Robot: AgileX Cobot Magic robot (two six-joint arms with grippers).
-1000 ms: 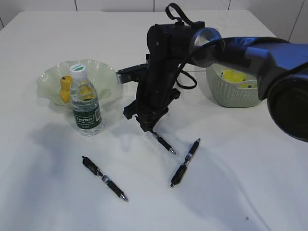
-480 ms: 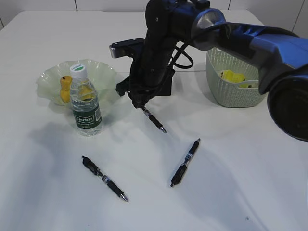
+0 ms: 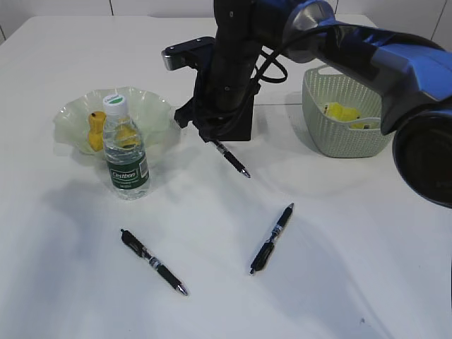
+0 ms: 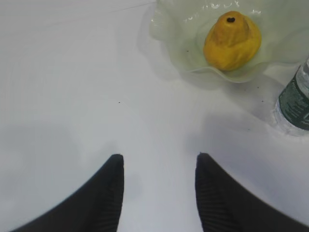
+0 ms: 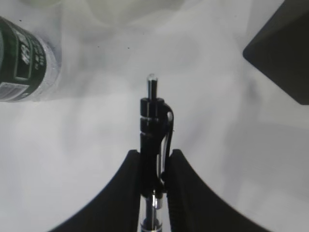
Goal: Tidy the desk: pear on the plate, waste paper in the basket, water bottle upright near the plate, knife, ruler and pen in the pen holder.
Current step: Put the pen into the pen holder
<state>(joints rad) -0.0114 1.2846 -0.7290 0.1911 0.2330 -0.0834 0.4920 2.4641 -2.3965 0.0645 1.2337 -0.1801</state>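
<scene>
Right hand clamps a black pen, lifted off the bench and slanting down toward 5 o'clock, just in front of the pen holder. Left hand hangs half open, empty, above bare bench. Pear on the plate; water bottle upright at the plate's 6 o'clock. Waste paper in the basket. Two more pens lie on the bench.

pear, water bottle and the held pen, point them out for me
pear (image 4: 231,41), left wrist view, middle of its yellow body
water bottle (image 3: 126,169), exterior view, on its green label
held pen (image 5: 153,121), right wrist view, upper barrel by the clip
</scene>
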